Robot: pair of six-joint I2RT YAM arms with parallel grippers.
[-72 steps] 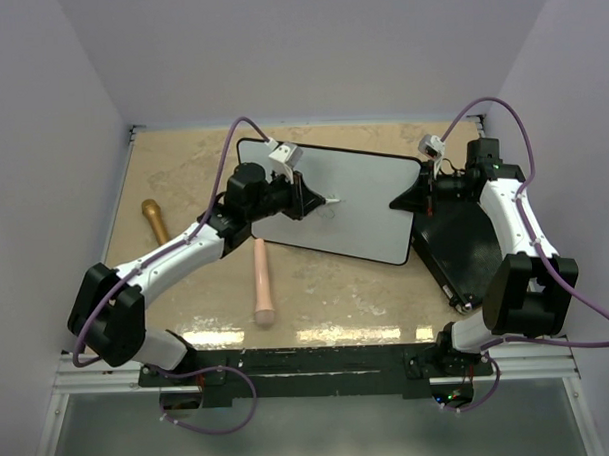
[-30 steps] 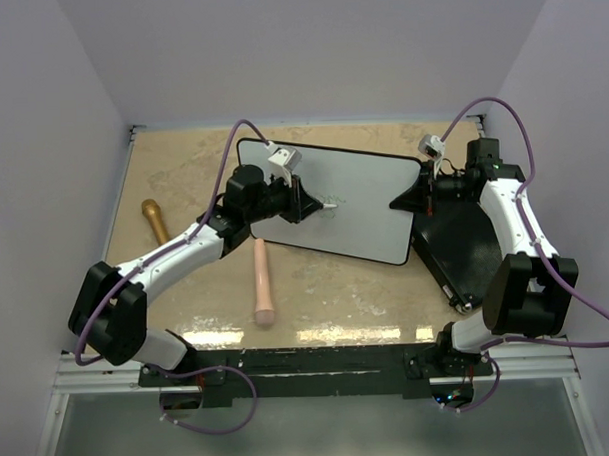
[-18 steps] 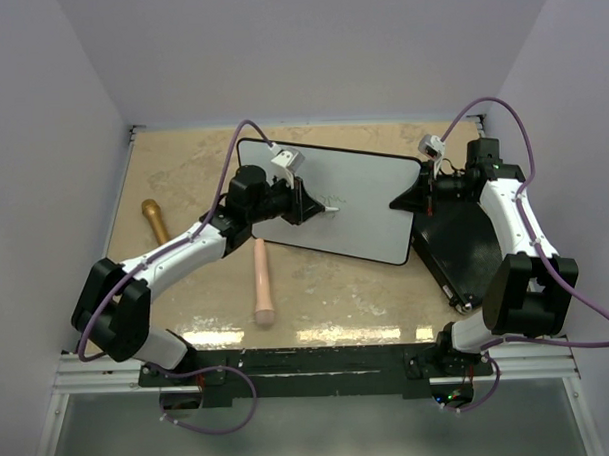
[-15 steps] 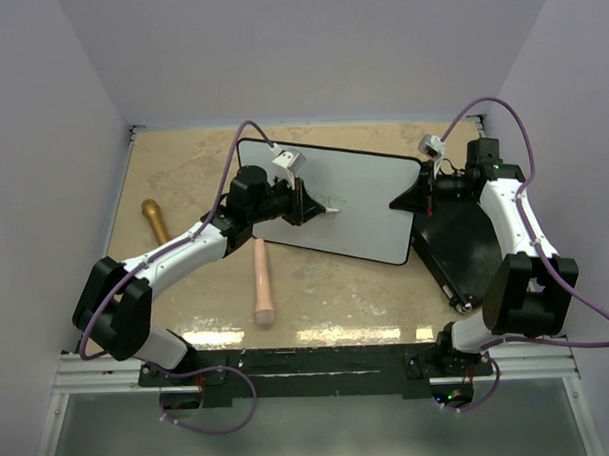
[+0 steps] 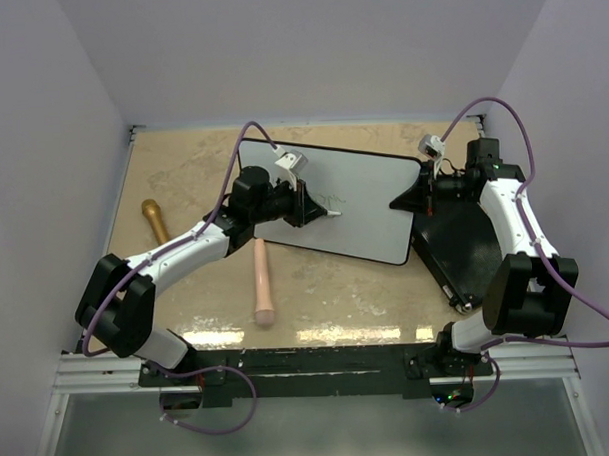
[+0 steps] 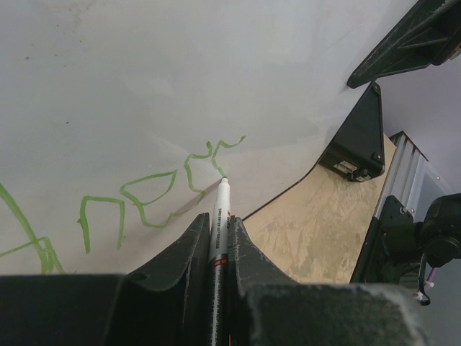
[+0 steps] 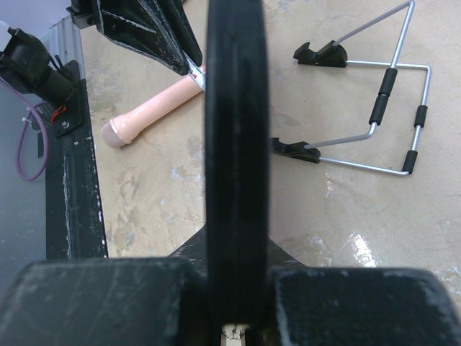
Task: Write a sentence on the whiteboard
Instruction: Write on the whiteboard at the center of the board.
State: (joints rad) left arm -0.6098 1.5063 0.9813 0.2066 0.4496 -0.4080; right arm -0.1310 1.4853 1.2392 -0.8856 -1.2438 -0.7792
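**Arm pose.** My left arm reaches forward and to the right, over the near left part of the large glossy white whiteboard with the thin black rim (image 5: 374, 211). My left claw (image 6: 218, 227) is clenched on a slim white marker with a green tip (image 6: 221, 202). The tip touches the board at the end of the thin green handwritten sentence (image 6: 144, 202); only a few of its letters show in the left wrist view. My right arm is folded at the far right. My right claw (image 5: 399, 200) is clamped on the board's right edge, whose black rim stands edge-on between my fingers in the right wrist view.

**Surface and room.** The board is held up, slanted, above the far middle of a beige mottled table (image 5: 182, 172). A flat black rectangular case (image 5: 460, 248) lies just beside the board's right end, under my right arm. A pale pink cylinder (image 5: 261, 285) lies near the board's near edge, and a golden-brown cylinder (image 5: 154, 219) well to the left. A folding wire stand with black sleeves (image 7: 374, 122) rests on the table. Pale lilac walls (image 5: 308, 48) enclose three sides.
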